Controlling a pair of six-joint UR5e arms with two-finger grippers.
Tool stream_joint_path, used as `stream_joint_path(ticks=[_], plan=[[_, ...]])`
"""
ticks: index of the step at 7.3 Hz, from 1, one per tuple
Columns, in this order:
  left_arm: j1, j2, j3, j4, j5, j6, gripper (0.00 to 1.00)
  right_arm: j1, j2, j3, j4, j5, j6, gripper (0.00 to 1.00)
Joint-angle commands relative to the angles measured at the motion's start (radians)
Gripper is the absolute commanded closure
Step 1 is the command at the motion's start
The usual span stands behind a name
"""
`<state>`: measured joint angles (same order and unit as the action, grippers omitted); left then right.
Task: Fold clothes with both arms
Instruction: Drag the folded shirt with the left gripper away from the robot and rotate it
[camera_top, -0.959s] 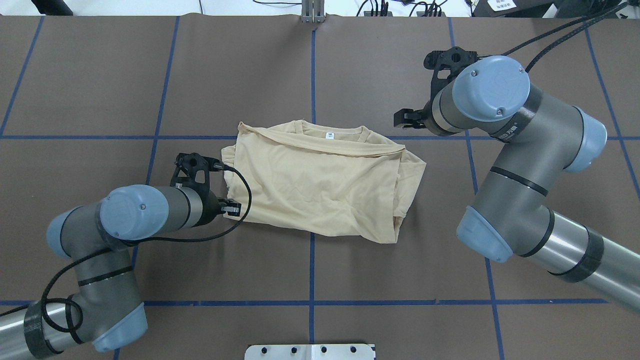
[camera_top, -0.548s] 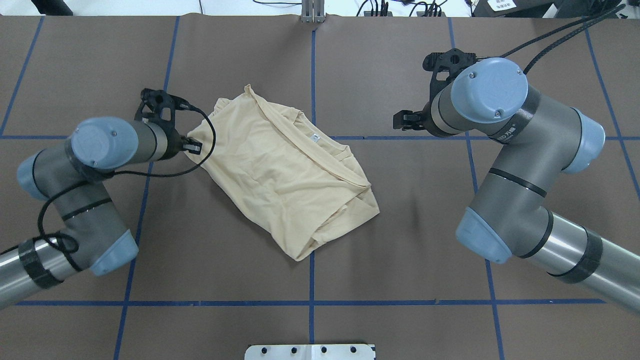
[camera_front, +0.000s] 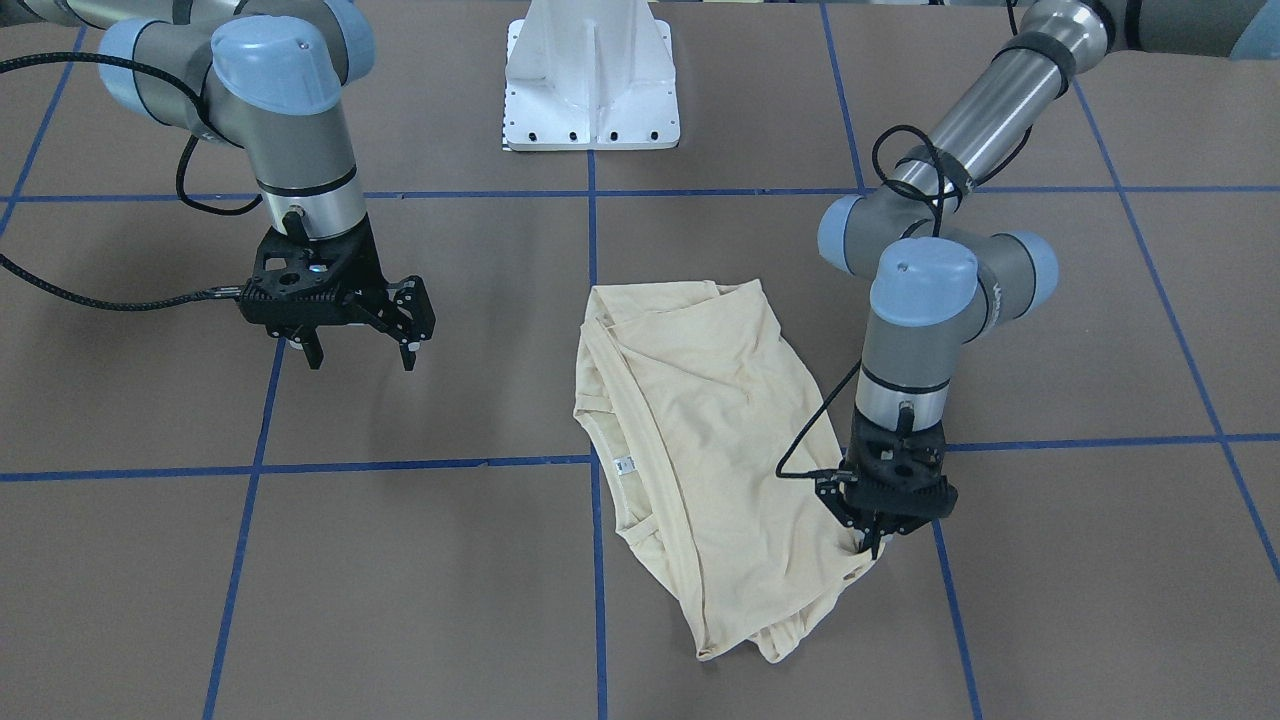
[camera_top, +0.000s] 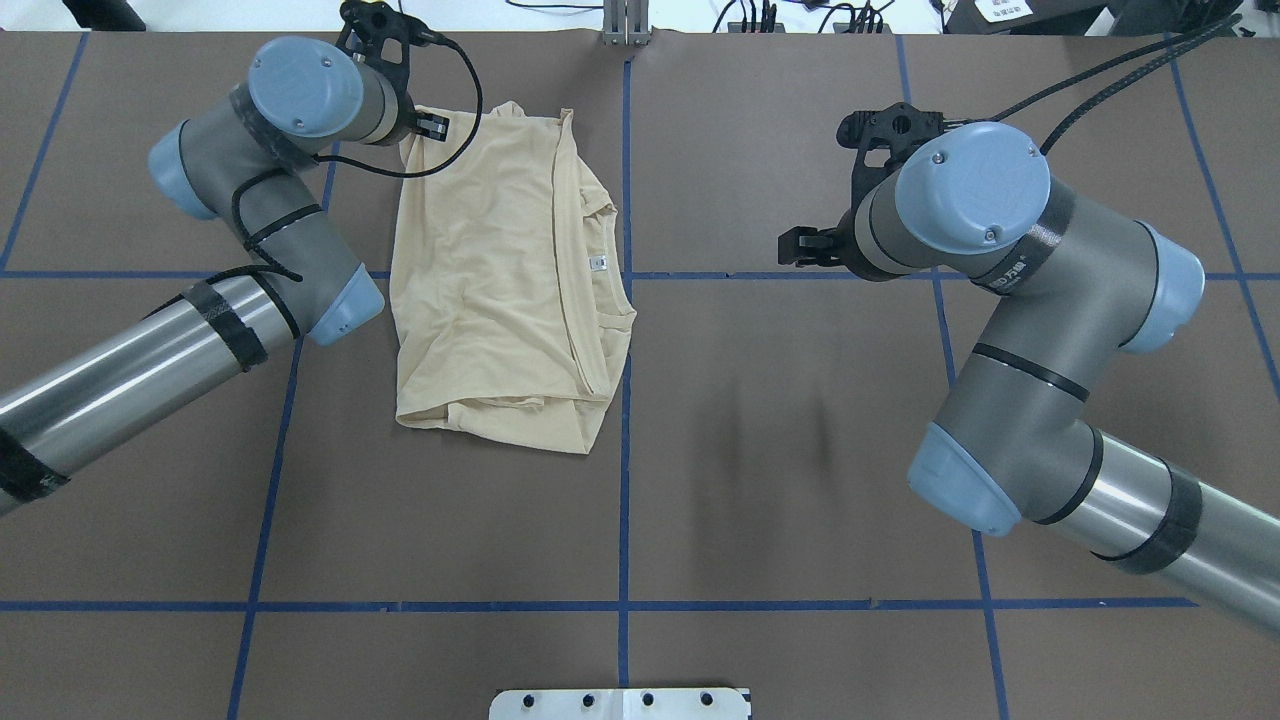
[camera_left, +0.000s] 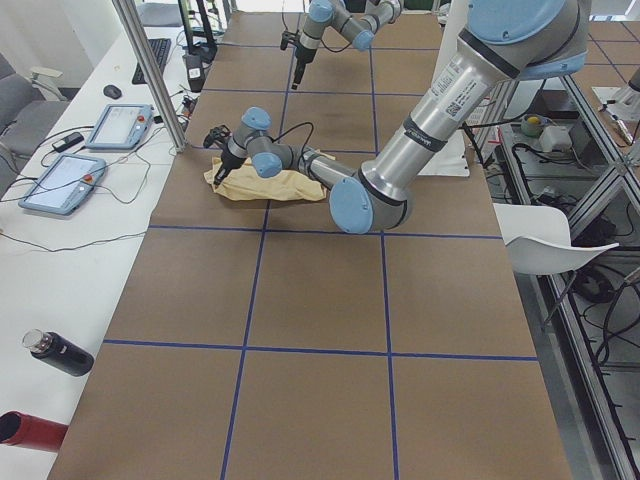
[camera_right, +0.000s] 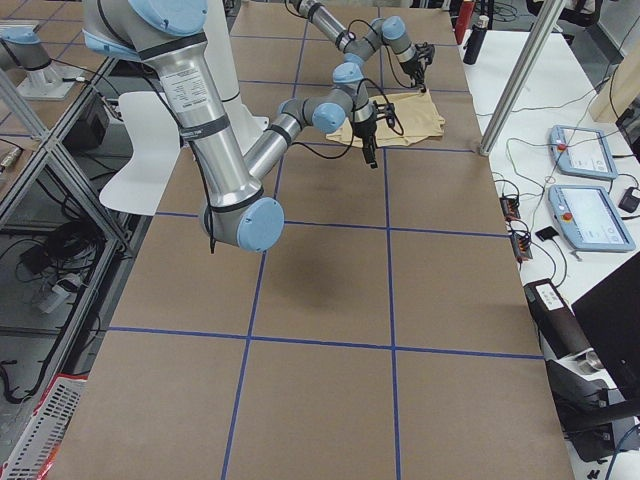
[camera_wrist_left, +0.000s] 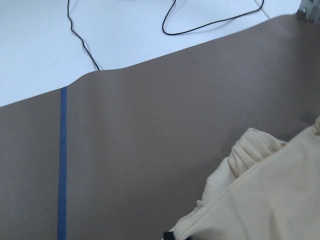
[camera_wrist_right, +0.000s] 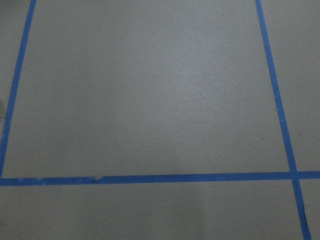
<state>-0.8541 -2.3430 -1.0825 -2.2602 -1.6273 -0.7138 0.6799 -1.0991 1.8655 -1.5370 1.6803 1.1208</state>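
The left gripper (camera_front: 873, 535) is pinched shut on a corner of the T-shirt (camera_front: 700, 430) in the front-facing view, while the right gripper (camera_front: 362, 355) hangs with fingers apart, well away on its other side. From overhead, the T-shirt lies lengthwise away from the robot, up against the centre tape line (camera_top: 624, 450) on the robot's left side, the held corner farthest out. The left wrist view shows only its gathered edge.
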Motion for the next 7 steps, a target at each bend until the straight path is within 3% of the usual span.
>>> stream_joint_path(ticks=[1,3,4,5,6,7], plan=[[-0.101,0.042,-0.008,-0.126,-0.191,0.143,0.0,-0.022,0.031,-0.006,0.0,-0.011,0.031,0.0],[-0.108,0.202,-0.226,-0.122,-0.216,0.143,0.0,-0.069,0.124,-0.063,-0.006,-0.014,0.144,0.0],[-0.105,0.255,-0.308,-0.118,-0.216,0.137,0.0,-0.109,0.227,-0.159,-0.006,-0.063,0.236,0.01],[-0.102,0.26,-0.326,-0.114,-0.215,0.123,0.0,-0.149,0.343,-0.29,-0.008,-0.135,0.339,0.06],[-0.097,0.275,-0.327,-0.116,-0.21,0.097,0.0,-0.183,0.425,-0.409,-0.006,-0.169,0.39,0.13],[-0.097,0.278,-0.336,-0.116,-0.21,0.09,0.0,-0.206,0.459,-0.489,0.027,-0.221,0.425,0.36]])
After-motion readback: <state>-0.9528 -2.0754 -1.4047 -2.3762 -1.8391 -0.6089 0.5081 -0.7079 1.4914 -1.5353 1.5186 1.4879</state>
